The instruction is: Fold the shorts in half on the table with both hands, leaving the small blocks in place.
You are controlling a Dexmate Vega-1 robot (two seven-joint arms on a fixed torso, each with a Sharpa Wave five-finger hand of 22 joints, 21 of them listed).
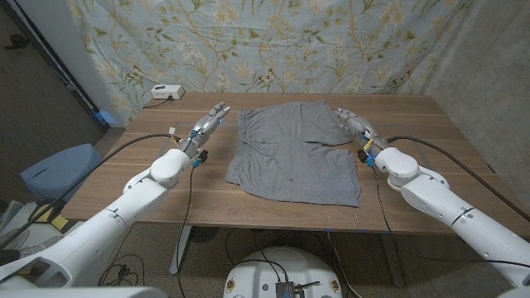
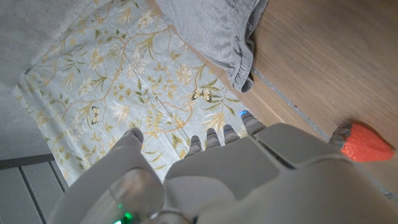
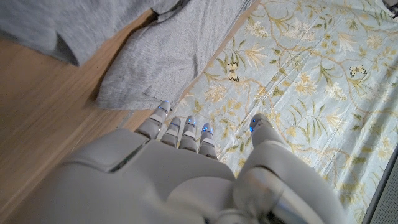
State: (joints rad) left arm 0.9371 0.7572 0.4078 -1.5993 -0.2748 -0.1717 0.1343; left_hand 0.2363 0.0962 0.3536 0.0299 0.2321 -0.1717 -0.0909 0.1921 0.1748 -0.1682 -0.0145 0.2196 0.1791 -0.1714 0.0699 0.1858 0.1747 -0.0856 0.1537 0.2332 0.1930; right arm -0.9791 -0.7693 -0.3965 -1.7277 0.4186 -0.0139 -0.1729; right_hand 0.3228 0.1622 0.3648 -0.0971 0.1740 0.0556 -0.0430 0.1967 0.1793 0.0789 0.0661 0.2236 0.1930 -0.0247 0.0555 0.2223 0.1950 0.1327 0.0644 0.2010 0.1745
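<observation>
shorts [image 1: 291, 153] spread flat, frame centre (grey) | left hand [image 1: 209, 124] at their left edge, holding nothing, fingers apart | right hand [image 1: 354, 126] at right edge, same

A floral cloth [image 1: 273, 41] hangs behind the wooden table [image 1: 414, 132], with grey wall [image 1: 489, 58] beside it.

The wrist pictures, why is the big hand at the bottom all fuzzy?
In the left wrist view the left hand sits too near the lens, so it blurs, while the shorts look sharper. The right wrist view blurs the right hand likewise. The head view is dim but even.
</observation>
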